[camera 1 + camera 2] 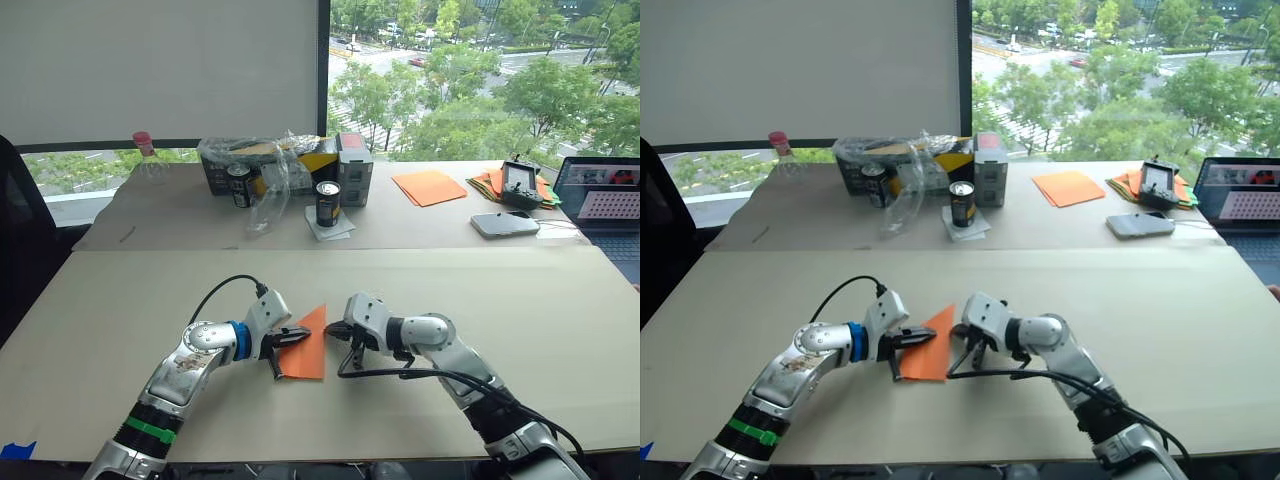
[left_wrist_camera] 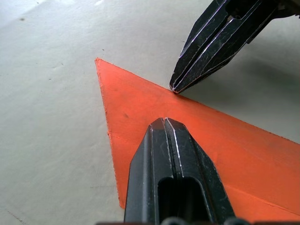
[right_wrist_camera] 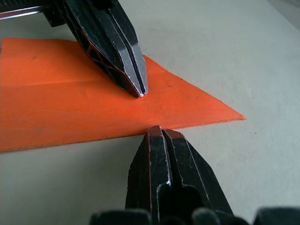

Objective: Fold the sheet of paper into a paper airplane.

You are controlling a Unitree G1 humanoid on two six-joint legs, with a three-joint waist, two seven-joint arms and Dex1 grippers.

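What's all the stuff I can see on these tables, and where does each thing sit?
Sheet of paper: one, bright orange, folded to a point, near table between the grippers.
Smooth paper sheets: a few, orange, far table right of centre.
Multicoloured paper pile: one, far right, under a black device.
Cans: two, dark, far table middle.
Plastic-wrapped box: one, yellow and black, far table.
Grey box: one, beside it.
Bottle: one, clear with pink cap, far left.
Laptop: one, far right.
Left gripper: black, shut, tip on the paper.
Right gripper: black, shut, at the paper's edge.
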